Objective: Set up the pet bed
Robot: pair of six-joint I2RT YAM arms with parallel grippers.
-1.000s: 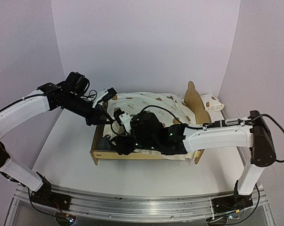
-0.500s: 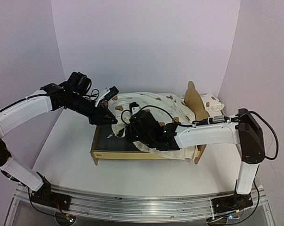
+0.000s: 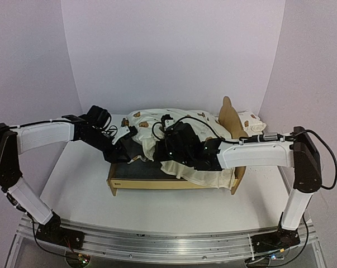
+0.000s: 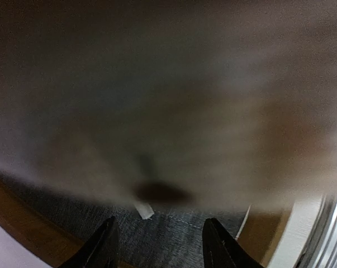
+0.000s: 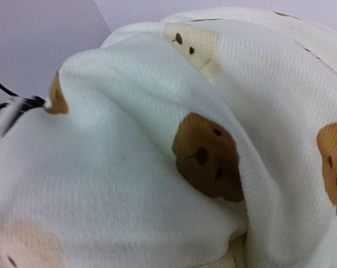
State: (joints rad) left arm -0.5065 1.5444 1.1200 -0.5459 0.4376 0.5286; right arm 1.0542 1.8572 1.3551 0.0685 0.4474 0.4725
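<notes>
Cushion (image 3: pixel 150 118) farther back; left claw (image 3: pixel 133 152) lower.

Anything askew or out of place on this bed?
Yes: the bear-print cushion is bunched toward the headboard and hangs over the frame's near rail, leaving the dark grey base bare at the foot end.

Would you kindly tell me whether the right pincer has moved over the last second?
Yes. The right pincer has drawn back from the front rail of the pet bed, toward the far wall.
</notes>
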